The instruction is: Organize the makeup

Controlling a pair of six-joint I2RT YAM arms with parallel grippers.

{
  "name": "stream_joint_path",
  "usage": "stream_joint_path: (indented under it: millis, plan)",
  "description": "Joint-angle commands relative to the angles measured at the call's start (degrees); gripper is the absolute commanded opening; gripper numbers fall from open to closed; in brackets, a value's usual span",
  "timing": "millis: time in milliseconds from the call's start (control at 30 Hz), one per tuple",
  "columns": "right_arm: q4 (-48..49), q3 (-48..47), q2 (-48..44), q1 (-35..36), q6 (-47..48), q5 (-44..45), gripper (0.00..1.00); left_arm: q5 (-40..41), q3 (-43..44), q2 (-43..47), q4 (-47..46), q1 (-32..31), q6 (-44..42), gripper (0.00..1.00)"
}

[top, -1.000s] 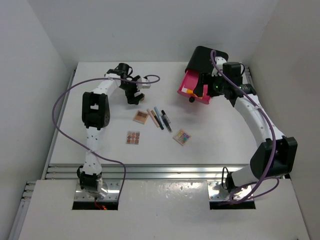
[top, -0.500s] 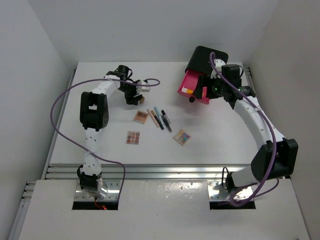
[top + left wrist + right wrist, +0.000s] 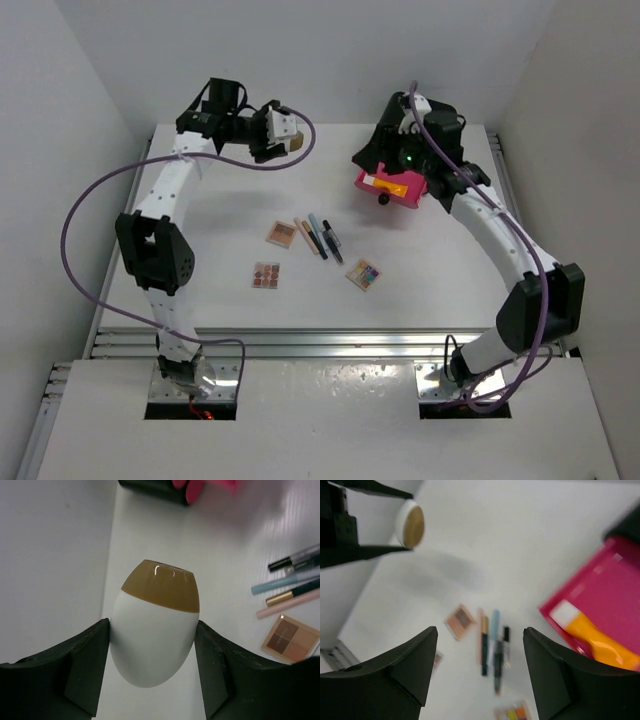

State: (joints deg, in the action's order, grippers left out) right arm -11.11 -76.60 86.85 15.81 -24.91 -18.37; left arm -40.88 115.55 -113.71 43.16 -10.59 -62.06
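Compact (image 3: 154,645) clamped aloft by outstretched left pincer (image 3: 152,629).

The white table (image 3: 200,260) is carrying three small square palettes (image 3: 283,234), thin pencils (image 3: 318,237) lying side by side among them, and a black box (image 3: 412,197) sitting far right with a pink drawer open.

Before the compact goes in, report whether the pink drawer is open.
Open: the pink drawer is pulled out, with the orange tube lying in it.
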Motion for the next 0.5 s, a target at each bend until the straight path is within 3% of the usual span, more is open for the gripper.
stream_joint_path:
  millis: [0,467]
  plan:
    - [13.02,-3.64,4.29,3.08,-6.99,-5.7,0.7,-7.01,-2.08,3.58,-0.62,-3.73,0.09,0.0]
    - [23.33,-5.23,13.61,6.07,-18.51,-9.14,0.64,-7.63,-1.55,3.06,-1.67,-7.96,2.91,0.0]
